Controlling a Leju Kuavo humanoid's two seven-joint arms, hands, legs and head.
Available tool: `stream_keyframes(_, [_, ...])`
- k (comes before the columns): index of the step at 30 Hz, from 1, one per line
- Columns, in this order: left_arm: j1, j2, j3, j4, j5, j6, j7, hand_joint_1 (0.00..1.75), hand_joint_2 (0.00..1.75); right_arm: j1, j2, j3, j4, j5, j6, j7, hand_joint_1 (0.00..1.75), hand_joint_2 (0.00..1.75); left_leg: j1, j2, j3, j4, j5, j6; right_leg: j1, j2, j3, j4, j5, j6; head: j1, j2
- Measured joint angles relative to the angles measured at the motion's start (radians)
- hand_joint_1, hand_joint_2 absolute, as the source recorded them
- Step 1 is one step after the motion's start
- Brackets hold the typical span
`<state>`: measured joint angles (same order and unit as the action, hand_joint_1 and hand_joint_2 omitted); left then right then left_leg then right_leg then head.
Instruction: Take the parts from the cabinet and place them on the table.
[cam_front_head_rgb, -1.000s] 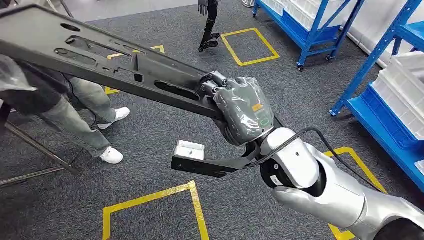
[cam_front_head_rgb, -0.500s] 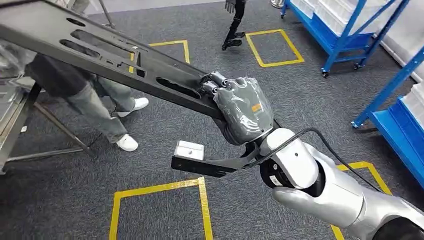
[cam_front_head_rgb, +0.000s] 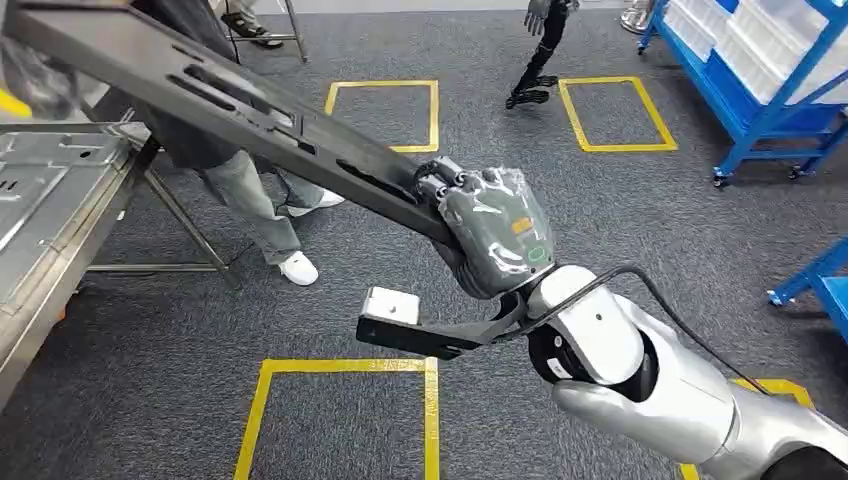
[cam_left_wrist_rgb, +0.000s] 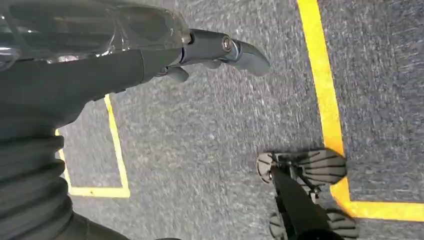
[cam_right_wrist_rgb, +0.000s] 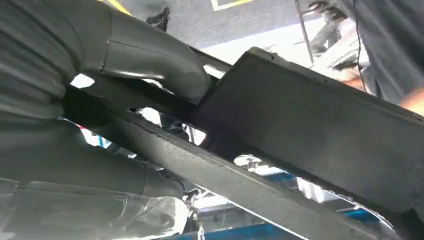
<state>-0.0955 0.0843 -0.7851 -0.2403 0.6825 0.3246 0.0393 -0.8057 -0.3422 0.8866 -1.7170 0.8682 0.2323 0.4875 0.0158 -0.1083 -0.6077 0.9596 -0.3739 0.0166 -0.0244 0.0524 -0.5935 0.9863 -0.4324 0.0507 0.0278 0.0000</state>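
Part (cam_front_head_rgb: 240, 110), a long black slotted metal panel, is stretching toward the frame's upper left, with the right hand (cam_front_head_rgb: 490, 235) gripping its lower end; camera view has turned, bringing a steel table (cam_front_head_rgb: 50, 215) into the left.

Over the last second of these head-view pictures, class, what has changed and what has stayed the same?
The whole view has swung, so the camera turned, not the things: a metal table has come into view on the left, and the blue shelving has slid toward the right edge. The right hand still grips the long black part at the same end, at the same tilt.
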Motion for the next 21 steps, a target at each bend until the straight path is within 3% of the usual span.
stream_keyframes(1, [0.004, 0.000, 0.000, 0.000, 0.002, 0.000, 0.000, 0.00, 1.75, -0.001, 0.000, 0.000, -0.001, 0.001, 0.000, 0.000, 1.75, 1.75, 0.003, -0.007, -0.001, -0.004, 0.003, -0.005, 0.003, -0.007, 0.000, 0.000, 0.001, -0.007, 0.000, 0.000])
stream_keyframes(2, [0.007, 0.001, 0.000, 0.000, 0.003, 0.000, 0.000, 0.00, 1.75, -0.002, 0.001, -0.001, -0.001, 0.002, 0.000, 0.000, 1.75, 1.75, 0.004, -0.008, -0.005, 0.000, 0.001, -0.009, -0.004, -0.021, -0.001, -0.004, 0.006, -0.015, 0.000, 0.000])
stream_keyframes(3, [0.009, -0.002, -0.001, 0.000, 0.003, 0.000, -0.001, 0.00, 1.75, -0.002, 0.004, -0.002, -0.002, 0.001, 0.000, 0.000, 1.75, 1.75, -0.002, 0.047, -0.014, 0.022, -0.016, -0.014, -0.003, -0.027, 0.001, -0.005, 0.006, -0.021, -0.002, 0.000])
stream_keyframes(4, [0.008, -0.001, -0.001, 0.000, 0.003, 0.001, -0.001, 0.00, 1.75, -0.003, 0.004, -0.004, -0.003, 0.002, 0.000, -0.001, 1.75, 1.75, -0.003, 0.080, -0.045, 0.091, -0.056, -0.018, -0.001, -0.037, 0.001, -0.005, 0.006, -0.027, -0.009, 0.000])
stream_keyframes(6, [0.002, -0.002, -0.001, 0.000, 0.003, 0.003, -0.001, 0.00, 1.75, -0.002, 0.004, -0.004, -0.003, 0.002, 0.000, -0.004, 1.75, 1.75, -0.002, 0.095, -0.122, 0.260, -0.130, -0.022, 0.004, -0.059, 0.001, -0.004, 0.005, -0.030, -0.010, 0.000])
stream_keyframes(7, [0.002, -0.002, -0.002, 0.000, 0.003, 0.003, 0.000, 0.00, 1.75, 0.000, 0.004, -0.004, -0.003, 0.002, 0.000, -0.006, 1.75, 1.75, -0.002, 0.096, -0.151, 0.323, -0.148, -0.022, 0.006, -0.069, 0.001, -0.004, 0.004, -0.031, -0.011, 0.000])
stream_keyframes(8, [0.002, -0.003, -0.002, 0.000, 0.003, 0.003, 0.001, 0.00, 1.75, 0.001, 0.004, -0.004, -0.003, 0.002, 0.000, -0.007, 1.75, 1.75, -0.002, 0.096, -0.160, 0.341, -0.144, -0.020, 0.008, -0.079, 0.001, -0.004, 0.003, -0.032, -0.011, 0.000])
stream_keyframes(9, [0.003, -0.003, -0.002, 0.000, 0.004, 0.003, 0.003, 0.00, 1.75, 0.000, 0.004, -0.004, -0.003, 0.002, 0.000, -0.008, 1.75, 1.75, -0.004, 0.097, -0.143, 0.306, -0.122, -0.016, 0.011, -0.089, 0.002, -0.004, 0.002, -0.033, -0.011, 0.000])
stream_keyframes(11, [0.003, -0.002, -0.002, 0.000, 0.006, 0.009, 0.006, 0.00, 1.75, -0.001, 0.006, -0.005, -0.003, 0.002, 0.000, -0.011, 1.75, 1.75, -0.015, 0.116, -0.044, 0.114, -0.036, 0.004, 0.016, -0.106, 0.005, -0.004, 0.000, -0.035, -0.011, 0.000])
stream_keyframes(12, [0.002, -0.002, -0.002, 0.000, 0.006, 0.015, 0.009, 0.00, 1.75, -0.002, 0.006, -0.007, -0.004, 0.002, 0.000, -0.012, 1.75, 1.75, -0.028, 0.156, 0.003, 0.023, -0.009, 0.018, 0.016, -0.113, 0.006, -0.005, -0.001, -0.034, -0.011, 0.000])
stream_keyframes(13, [-0.003, -0.002, -0.002, 0.000, 0.006, 0.022, 0.012, 0.00, 1.75, -0.002, 0.006, -0.008, -0.004, 0.002, 0.000, -0.013, 1.75, 1.75, -0.042, 0.178, 0.012, -0.001, -0.024, 0.023, 0.022, -0.122, 0.005, -0.005, -0.002, -0.032, -0.011, 0.000])
stream_keyframes(16, [-0.002, -0.002, -0.002, 0.000, 0.018, 0.039, 0.019, 0.00, 1.75, -0.002, 0.008, -0.007, -0.003, 0.002, 0.000, -0.014, 1.75, 1.75, -0.045, 0.147, 0.004, -0.003, -0.017, 0.027, 0.020, -0.148, 0.008, -0.010, -0.003, -0.025, -0.011, 0.000])
stream_keyframes(17, [0.001, -0.002, -0.002, 0.000, 0.019, 0.039, 0.023, 0.00, 1.75, -0.003, 0.011, -0.008, -0.003, 0.002, 0.000, -0.015, 1.75, 1.75, -0.040, 0.138, 0.015, -0.014, -0.010, 0.034, 0.021, -0.154, 0.011, -0.010, -0.006, -0.019, -0.011, 0.000])
stream_keyframes(19, [0.003, -0.006, -0.002, 0.000, 0.013, 0.039, 0.031, 0.00, 1.75, -0.003, 0.011, -0.011, -0.003, 0.003, -0.001, -0.016, 1.75, 1.75, -0.029, 0.122, 0.024, -0.028, 0.002, 0.041, 0.016, -0.082, -0.009, 0.040, -0.048, -0.014, -0.010, 0.000])
stream_keyframes(21, [-0.004, -0.012, -0.007, 0.000, -0.011, 0.032, 0.047, 0.00, 1.75, -0.003, 0.011, -0.011, -0.003, 0.003, -0.002, -0.017, 1.75, 1.75, -0.025, 0.101, 0.023, -0.028, 0.003, 0.043, 0.017, -0.058, -0.088, 0.212, -0.129, -0.012, -0.008, 0.000])
